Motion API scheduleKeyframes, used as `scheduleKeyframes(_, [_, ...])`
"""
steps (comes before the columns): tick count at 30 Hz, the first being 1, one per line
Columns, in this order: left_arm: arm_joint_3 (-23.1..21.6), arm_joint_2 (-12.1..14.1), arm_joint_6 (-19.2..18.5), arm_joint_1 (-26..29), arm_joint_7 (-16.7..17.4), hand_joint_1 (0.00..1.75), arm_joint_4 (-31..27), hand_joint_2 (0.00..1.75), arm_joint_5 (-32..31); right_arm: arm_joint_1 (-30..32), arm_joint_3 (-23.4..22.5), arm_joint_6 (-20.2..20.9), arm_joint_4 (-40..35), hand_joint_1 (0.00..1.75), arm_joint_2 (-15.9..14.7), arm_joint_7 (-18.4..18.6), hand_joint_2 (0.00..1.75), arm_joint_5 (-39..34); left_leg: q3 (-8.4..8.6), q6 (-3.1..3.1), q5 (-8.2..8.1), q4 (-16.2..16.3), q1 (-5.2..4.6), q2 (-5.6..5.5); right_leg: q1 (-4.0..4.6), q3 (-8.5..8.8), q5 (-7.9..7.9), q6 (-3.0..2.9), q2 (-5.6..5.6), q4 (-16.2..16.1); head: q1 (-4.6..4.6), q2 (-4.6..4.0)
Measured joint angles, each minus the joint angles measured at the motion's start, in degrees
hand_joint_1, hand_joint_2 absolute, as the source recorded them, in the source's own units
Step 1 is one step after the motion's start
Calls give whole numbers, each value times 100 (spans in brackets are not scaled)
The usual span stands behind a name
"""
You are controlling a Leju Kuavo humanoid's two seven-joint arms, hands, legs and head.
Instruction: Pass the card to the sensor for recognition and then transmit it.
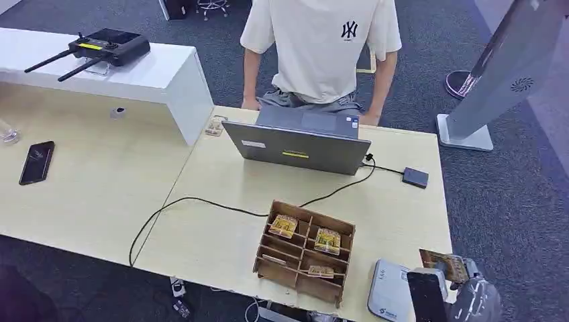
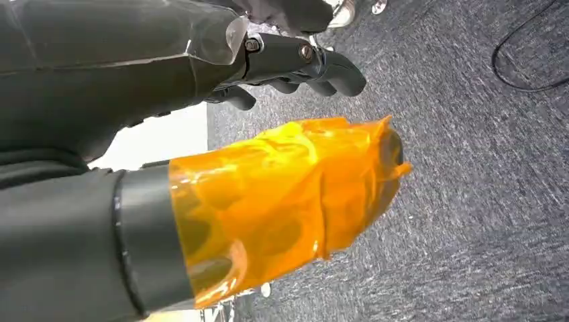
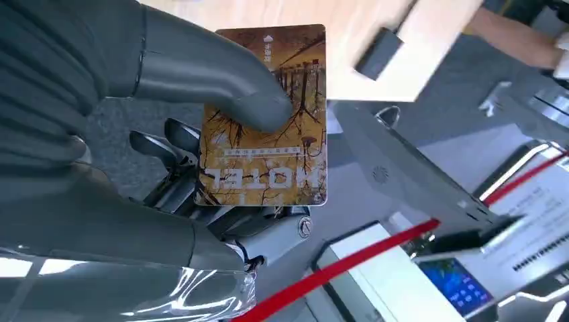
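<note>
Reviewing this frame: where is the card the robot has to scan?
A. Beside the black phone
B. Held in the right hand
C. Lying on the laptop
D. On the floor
B: the right hand pinches the card, thumb pressed on its printed face.

Bright, even indoor light with soft shadows; glare on the glossy grey left hand (image 2: 295, 64); wrist views slightly blurred.
</note>
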Motion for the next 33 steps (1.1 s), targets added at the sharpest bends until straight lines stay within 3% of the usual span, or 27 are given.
scheduleKeyframes(6, [31,-13,-40,4,-44,0,-2,0,0,75,50,-298,-491,175,101,-379,175,-20,0,0,0,0,0,0,0,0,0,0,0,0,0,0])
scheduleKeyframes(11, [33,-13,-59,7,-55,0,-2,0,0,90,129,-343,-724,175,114,-441,175,-48,0,0,0,0,0,0,0,0,0,0,0,0,0,0])
scheduleKeyframes(15, [44,-13,-140,8,-164,0,-2,0,24,66,378,-569,-939,175,112,-853,175,-556,-2,0,0,0,0,0,0,1,0,0,0,2,0,0])
scheduleKeyframes(17, [105,0,-375,36,-416,0,-35,0,136,5,593,-621,-1100,175,107,-1074,175,-746,-3,-1,0,-1,0,3,0,2,0,0,2,3,0,0])
scheduleKeyframes(19, [184,-6,-935,155,-731,0,-283,0,206,-110,864,-614,-1255,175,74,-1192,175,-934,0,-1,0,-1,2,8,1,2,0,-1,6,3,0,0])
scheduleKeyframes(20, [199,-30,-1137,246,-719,0,-499,0,153,-192,990,-593,-1303,175,42,-1196,175,-1010,3,-1,0,-1,2,11,1,1,0,-1,8,3,0,0])
scheduleKeyframes(22, [129,-79,-950,292,-447,0,-708,0,40,-412,1232,-517,-1330,175,-89,-1196,175,-1173,1,0,2,-1,1,8,1,1,0,0,5,3,-2,0])
scheduleKeyframes(24, [-35,-55,-521,220,-197,0,-627,0,0,-798,1385,-353,-1256,175,-225,-1253,175,-1292,-4,3,9,-1,0,8,1,0,6,0,3,3,0,0])
scheduleKeyframes(28, [-346,-24,-337,14,-79,0,-450,0,0,-1614,1642,114,-1032,175,-247,-1010,175,-1086,-3,5,27,-1,1,10,1,0,25,0,5,3,2,0])
scheduleKeyframes(33, [-713,39,-392,-126,-4,0,-332,0,-2,-2398,1836,835,-781,175,-120,-330,175,-585,-4,1,39,-1,2,8,1,-2,32,-1,4,5,0,0])
